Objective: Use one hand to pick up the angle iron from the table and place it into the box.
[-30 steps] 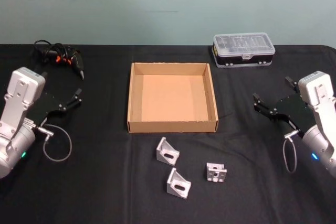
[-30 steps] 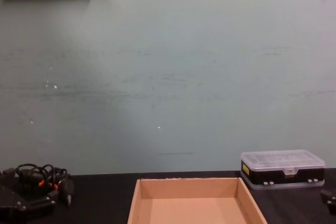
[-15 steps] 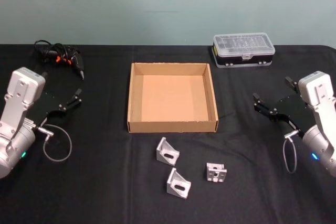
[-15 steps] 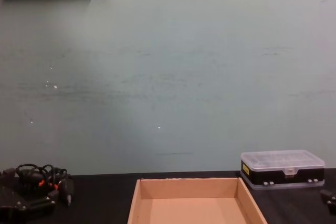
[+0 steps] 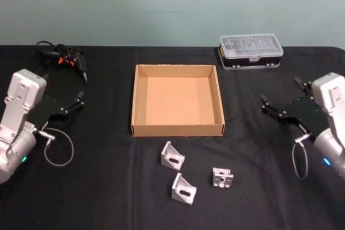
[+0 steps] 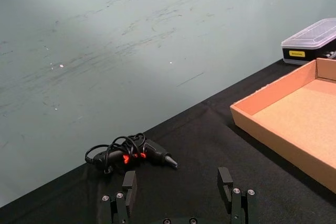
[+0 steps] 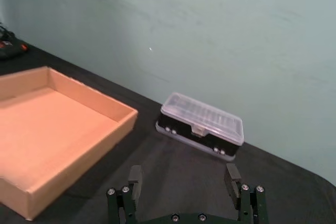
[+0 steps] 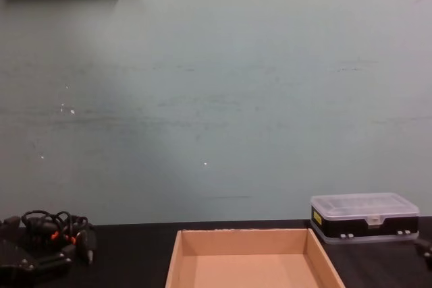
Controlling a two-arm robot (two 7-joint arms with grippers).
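1. Right gripper is out on the right side of the table, fingers spread wide, nothing between them. It points in toward the box and is well apart from it.
2. Left gripper mirrors it on the far left, also wide open and empty, near the black corded tool.
3. The parts lie on the black top just in front of the box's near wall: the left angle iron closest to the box, the front angle iron just beside it toward the robot, and a small corner bracket to their right.
4. The box is empty, and the clear-lidded plastic case sits behind it to the right, out of the way.
5. So this looks like the very start: one arm has to commit and reach. Neither is close yet.
6. To do it well, I'd come down from above on one piece only and turn the wrist so the fingers straddle two flat, parallel faces.
7. Then centre before closing. The pieces sit close together, so a skewed approach could knock a neighbour.
8. Lift high enough to clear the low cardboard wall.
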